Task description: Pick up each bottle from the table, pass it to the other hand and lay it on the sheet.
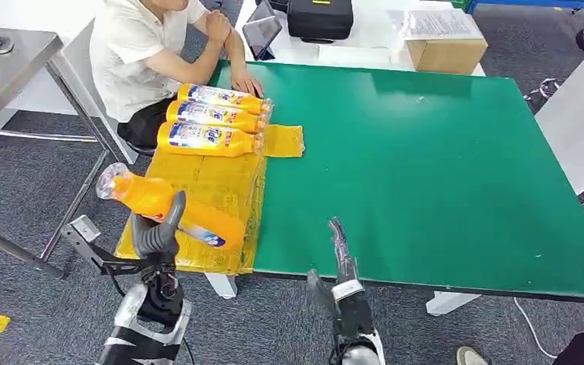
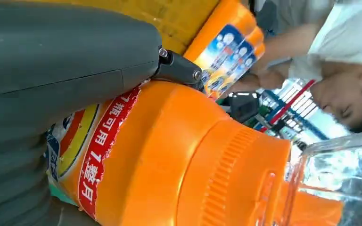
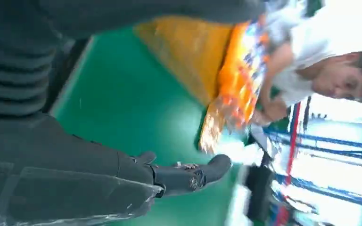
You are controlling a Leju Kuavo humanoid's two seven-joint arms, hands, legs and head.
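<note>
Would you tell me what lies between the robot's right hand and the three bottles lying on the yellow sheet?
In the head view, green table and then part of the yellow sheet lie between the right hand and the three bottles on the yellow sheet.

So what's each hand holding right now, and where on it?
The left hand grips an orange bottle around its body, fingers over the label, cap end sticking out. The right hand holds nothing.

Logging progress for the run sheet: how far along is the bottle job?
Three orange bottles already lie side by side on the yellow sheet. A fourth bottle is held by the left hand over the sheet's near end, not yet laid. The right hand is open and empty. The green table shows no further bottles.
</note>
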